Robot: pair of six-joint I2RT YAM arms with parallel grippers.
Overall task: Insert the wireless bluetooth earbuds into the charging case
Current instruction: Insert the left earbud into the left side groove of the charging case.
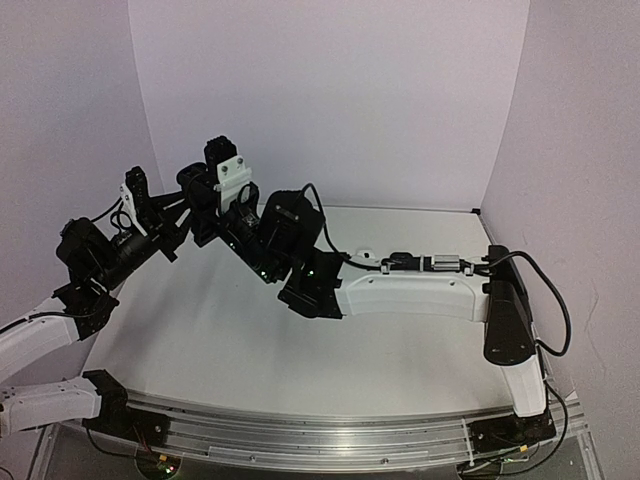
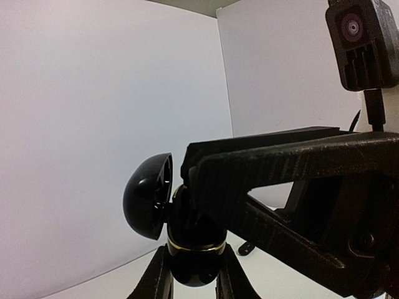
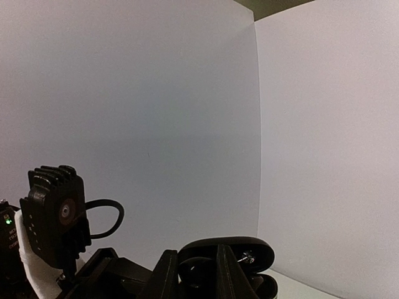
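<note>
Two grippers meet in mid-air, upper left of centre in the top view. Left gripper (image 2: 194, 277) is clamped on the black charging case (image 2: 193, 252), one finger on each side of its rounded body at the bottom edge of the left wrist frame; thin gold band round the case; glossy domed lid (image 2: 144, 196) hinged open, tipped to the left. Right gripper (image 2: 190, 169) lies across the right of that frame; its two fingers narrow to a wedge, tips nearly together and touching the case at its open mouth; whether an earbud sits between them cannot be told, the mouth being hidden behind the tips. Right wrist camera (image 2: 363, 43) in the upper right corner. Outward: white table (image 1: 220, 340) below both raised arms; pale walls (image 1: 330, 100) behind.
</note>
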